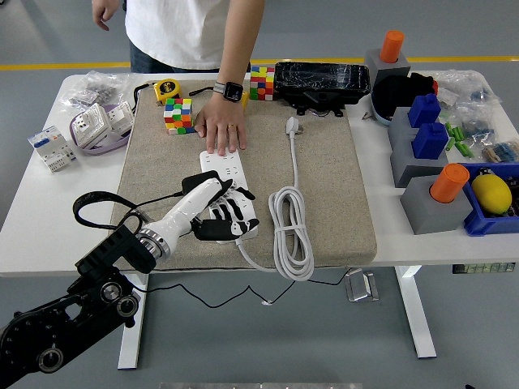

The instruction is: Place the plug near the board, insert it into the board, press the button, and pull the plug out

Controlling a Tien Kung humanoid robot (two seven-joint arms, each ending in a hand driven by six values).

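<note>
at the left of the table [32, 203], a small tray of white parts [99, 126] and a white breaker block [50, 148] are seen, well apart from the work. from the near left corner the black left arm is reached in over the beige mat [324, 194], and the left hand [220, 212] is laid on the near half of the white board [229, 190]. its dark fingers [242, 209] are loosely spread over the board's near end; whether anything is pinched beneath them cannot be told. the board's long axis is run near to far, and its far end is held down by a person's hand [220, 130], with a watch on the wrist.

just to the right of the board, the white cable [289, 231] is coiled in a long loop, and from it a straight run is led away to the far side, ending at its own plug [293, 125]. the plug to be inserted is the black adapter at the board's left edge, by the left hand, and it is already beside the board. no right arm is in view, so the left hand is the nearer one; no reach to the far right, across the coil, is judged to be needed. the cable's long axis is lined up almost parallel with the board.
</note>
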